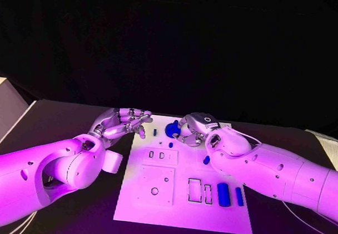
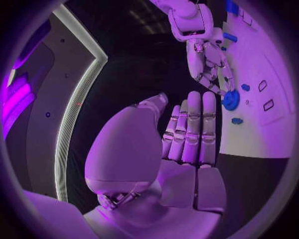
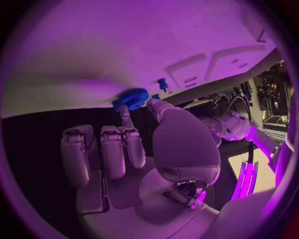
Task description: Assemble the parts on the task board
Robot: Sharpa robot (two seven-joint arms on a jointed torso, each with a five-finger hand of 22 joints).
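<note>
Fingers of my right hand pinch round blue plastic part over white task board's far edge; left hand open, holds nothing, beside board. Risk: thin pinch, part cd slip/tilt.

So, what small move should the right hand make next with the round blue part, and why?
Probably lower it slowly toward the task board. The right hand pinches the round blue part at its fingertips, over the board's far end, and whether the part already touches the board cannot be told. The left hand holds nothing, beside the board's edge.
</note>
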